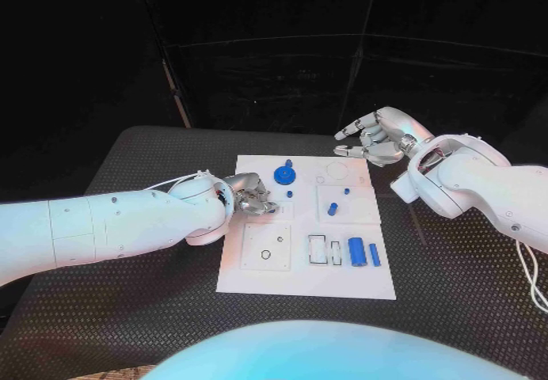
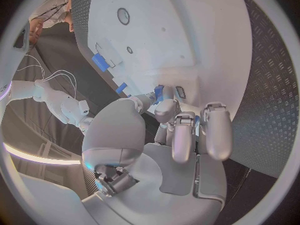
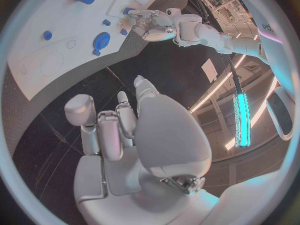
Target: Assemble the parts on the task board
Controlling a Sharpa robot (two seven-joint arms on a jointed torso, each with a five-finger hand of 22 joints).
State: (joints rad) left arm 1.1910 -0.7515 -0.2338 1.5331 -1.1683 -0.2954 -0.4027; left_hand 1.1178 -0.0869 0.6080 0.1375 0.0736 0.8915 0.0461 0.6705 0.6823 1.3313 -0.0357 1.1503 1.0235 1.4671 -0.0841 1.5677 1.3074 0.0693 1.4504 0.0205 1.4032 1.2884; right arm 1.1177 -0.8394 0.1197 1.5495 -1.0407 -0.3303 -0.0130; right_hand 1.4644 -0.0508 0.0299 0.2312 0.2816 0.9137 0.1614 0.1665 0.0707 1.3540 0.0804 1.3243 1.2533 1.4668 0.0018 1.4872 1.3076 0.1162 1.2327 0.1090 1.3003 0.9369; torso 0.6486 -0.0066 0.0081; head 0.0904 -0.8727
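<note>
Left hand [image 1: 253, 199] low over the task board [image 1: 257, 277], fingers curled on a small blue part [image 2: 159, 92] at its fingertips. Right hand [image 1: 377, 136] hovers beyond the board's far corner, fingers loosely apart, holding nothing. Parts look light, rigid, smooth plastic; pinch by the sides. Beside the left hand: one gear [image 1: 284, 175], two small pegs, two long cylinders [image 1: 356, 252].

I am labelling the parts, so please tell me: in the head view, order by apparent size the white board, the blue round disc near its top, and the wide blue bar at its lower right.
1. White board, by far the largest.
2. Blue bar.
3. Blue disc. The bar and disc look close in size, so this order is unsure.
</note>
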